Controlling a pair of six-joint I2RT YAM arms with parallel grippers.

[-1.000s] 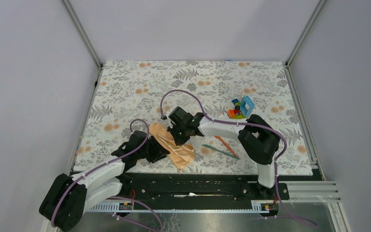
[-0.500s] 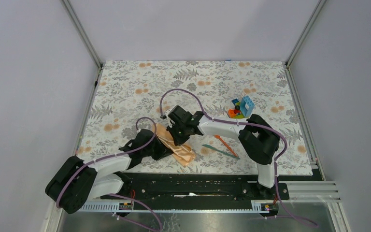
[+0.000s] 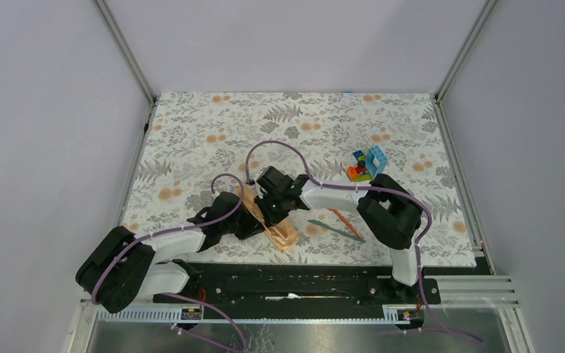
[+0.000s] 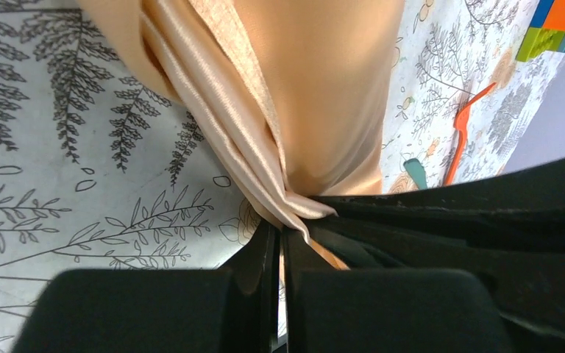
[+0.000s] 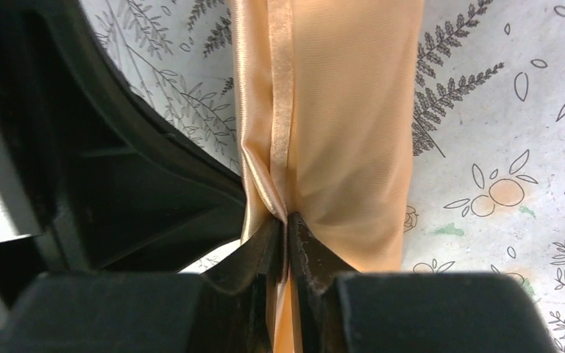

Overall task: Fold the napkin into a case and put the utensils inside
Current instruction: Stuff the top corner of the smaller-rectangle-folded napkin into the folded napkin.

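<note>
The peach-orange napkin (image 3: 281,232) lies as a narrow folded strip on the floral mat, near the front edge. My left gripper (image 3: 253,221) comes in from the left and is shut on a bunched fold of the napkin (image 4: 316,95). My right gripper (image 3: 274,214) meets it from the right; its tips pinch a lengthwise crease of the napkin (image 5: 338,103). The two grippers nearly touch. The utensils lie just right of the cloth: an orange one (image 3: 338,218) and a teal one (image 3: 336,230), with the orange one (image 4: 462,129) also in the left wrist view.
A cluster of multicoloured toy blocks (image 3: 365,165) stands at the right middle of the floral mat (image 3: 213,132). The black front rail (image 3: 301,283) runs just below the napkin. The left arm's dark body (image 5: 118,147) fills the left of the right wrist view.
My left arm has swung right and its gripper has shut on the napkin. The cloth has been drawn into a narrower strip. The right gripper has shifted slightly toward the front.
</note>
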